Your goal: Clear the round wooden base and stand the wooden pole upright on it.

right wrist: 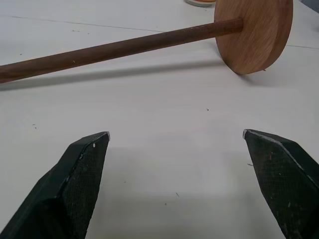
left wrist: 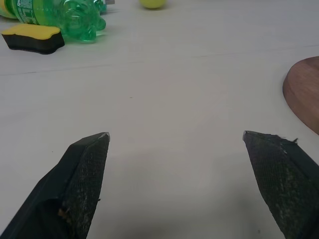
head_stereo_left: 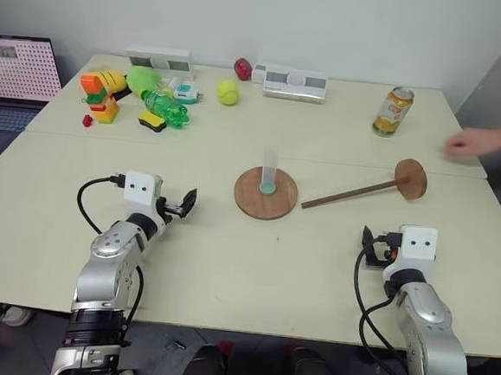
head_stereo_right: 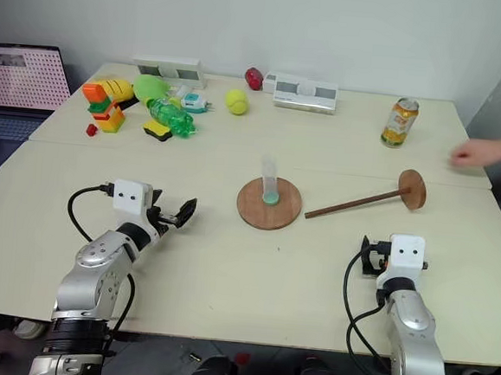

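1. Left eye view: round wooden base (head_stereo_left: pixel 266 194) lies flat mid-table, not cleared yet; a clear tube with green bottom (head_stereo_left: pixel 269 175) stands upright on it, near centre.
2. Wooden pole (head_stereo_left: pixel 350 194) lies on its side to the right of the base, free end near the base rim but apart, small end disc (head_stereo_left: pixel 411 178) tipped on edge at the far right. Judged: nothing done yet; tube removal and pole standing both left.
3. Left gripper (head_stereo_left: pixel 185 204) hovers low over the table left of the base, fingers wide apart, empty; base edge (left wrist: pixel 305 92) is ahead and to one side in left wrist view, apart from the fingers.
4. Right gripper (right wrist: pixel 177 164) has fingers spread wide, empty, pointing at the pole (right wrist: pixel 119 47), which crosses just ahead, not touching.
5. Beyond: drink can (head_stereo_left: pixel 393 111), tennis ball (head_stereo_left: pixel 228 92), green bottle (head_stereo_left: pixel 165 109), toys at the far left, laptop (head_stereo_left: pixel 14 78), a person's hand (head_stereo_left: pixel 471 142) at the right edge.
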You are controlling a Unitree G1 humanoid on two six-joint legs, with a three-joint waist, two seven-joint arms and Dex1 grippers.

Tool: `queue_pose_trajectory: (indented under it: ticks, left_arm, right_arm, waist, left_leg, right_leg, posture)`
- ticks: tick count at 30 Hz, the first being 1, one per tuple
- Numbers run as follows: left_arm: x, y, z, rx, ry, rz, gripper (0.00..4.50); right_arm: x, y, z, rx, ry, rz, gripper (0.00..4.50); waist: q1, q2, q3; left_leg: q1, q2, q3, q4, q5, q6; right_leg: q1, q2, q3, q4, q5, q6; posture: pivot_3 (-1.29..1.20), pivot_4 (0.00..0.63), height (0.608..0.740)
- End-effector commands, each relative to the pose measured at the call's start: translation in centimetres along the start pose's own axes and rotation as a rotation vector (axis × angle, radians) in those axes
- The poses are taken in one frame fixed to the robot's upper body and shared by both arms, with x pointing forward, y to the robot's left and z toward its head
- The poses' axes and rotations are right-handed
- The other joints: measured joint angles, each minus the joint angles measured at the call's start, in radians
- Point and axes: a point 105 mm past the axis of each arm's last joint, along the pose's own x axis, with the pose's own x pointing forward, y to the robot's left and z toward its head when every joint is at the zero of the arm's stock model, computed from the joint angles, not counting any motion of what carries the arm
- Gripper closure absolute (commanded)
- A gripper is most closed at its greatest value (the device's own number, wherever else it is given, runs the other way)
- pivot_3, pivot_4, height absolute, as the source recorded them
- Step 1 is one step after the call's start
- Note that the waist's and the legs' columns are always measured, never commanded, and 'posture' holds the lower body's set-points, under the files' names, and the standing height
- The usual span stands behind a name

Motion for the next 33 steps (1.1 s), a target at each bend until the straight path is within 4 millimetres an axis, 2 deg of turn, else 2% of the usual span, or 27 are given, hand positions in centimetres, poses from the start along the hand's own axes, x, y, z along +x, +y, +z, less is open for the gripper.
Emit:
queue_pose_trajectory:
  ticks: [1,6,9,12,16,21,26,31,33]
  left_arm:
    - [-0.5,0.6,1.4,0.043,-0.042,0.004,0.01]
    - [-0.7,1.0,1.9,0.008,-0.053,0.003,0.01]
    - [-1.2,0.6,3.6,0.014,-0.072,-0.097,0.01]
    - [-1.8,-0.6,6.2,0.035,-0.134,-0.242,0.01]
    - [-1.9,-2.4,8.4,0.098,-0.138,-0.412,0.01]
    - [-1.8,-5.1,10.6,0.139,-0.133,-0.629,0.01]
    - [-0.8,-6.9,11.4,0.183,-0.12,-0.746,0.01]
    - [0.4,-7.9,11.2,0.198,-0.121,-0.791,0.01]
    - [1.7,-9.1,11.0,0.217,-0.133,-0.813,0.01]
  right_arm:
    - [-0.4,0.0,1.5,-0.007,-0.053,-0.001,0.0]
    - [-0.5,-0.2,1.4,-0.009,-0.053,-0.004,0.0]
    - [-0.6,0.2,2.3,-0.032,-0.078,0.041,0.0]
    - [-0.9,1.3,3.6,-0.04,-0.11,0.175,0.0]
    - [-1.5,3.3,5.4,-0.034,-0.14,0.386,0.0]
    - [-3.1,5.7,7.4,-0.112,-0.163,0.663,0.0]
    - [-3.9,7.1,9.0,-0.119,-0.175,0.81,0.0]
    - [-4.3,7.9,10.3,-0.106,-0.197,0.848,0.0]
    - [-4.7,7.9,11.0,-0.09,-0.218,0.847,0.0]
  waist:
    - [0.0,0.0,0.0]
    - [0.0,0.0,0.0]
    - [0.0,0.0,0.0]
    - [0.0,0.0,0.0]
    - [0.0,0.0,0.0]
    - [0.0,0.0,0.0]
    - [-0.002,0.0,0.001]
    - [-0.007,0.0,0.001]
    - [-0.007,0.0,0.001]
  left_leg:
    - [0.0,0.0,0.0,0.0,0.0,0.0]
    - [0.0,0.0,0.0,0.0,0.0,0.0]
    - [0.0,0.0,0.0,0.0,0.0,0.0]
    - [0.0,0.0,0.0,0.0,0.0,0.0]
    - [0.0,0.0,0.0,0.0,0.0,0.0]
    - [0.0,0.0,0.0,0.0,0.0,0.0]
    - [0.0,0.0,0.0,0.0,0.0,0.0]
    - [0.0,0.0,-0.001,0.0,0.0,0.0]
    - [-0.001,0.0,-0.001,0.0,0.0,0.0]
  right_leg:
    - [0.0,0.0,0.0,0.0,0.0,0.0]
    - [0.0,0.0,0.0,0.0,0.0,0.0]
    - [0.0,0.0,0.0,0.0,0.0,0.0]
    - [0.0,0.0,0.0,0.0,0.0,0.0]
    - [0.001,0.0,-0.001,0.0,0.0,0.0]
    - [0.001,0.0,-0.001,-0.001,0.0,0.0]
    - [0.001,0.001,-0.001,-0.001,0.0,0.0]
    - [0.001,0.001,-0.001,-0.001,0.0,0.0]
    - [0.0,0.001,-0.001,-0.001,0.0,0.0]
  posture:
    - [0.0,0.15,0.74]
    - [0.0,0.15,0.74]
    - [0.0,0.15,0.74]
    - [0.0,0.15,0.74]
    - [0.0,0.15,0.74]
    - [0.0,0.15,0.74]
    - [0.0,0.15,0.74]
    - [0.0,0.15,0.74]
    - [0.0,0.15,0.74]
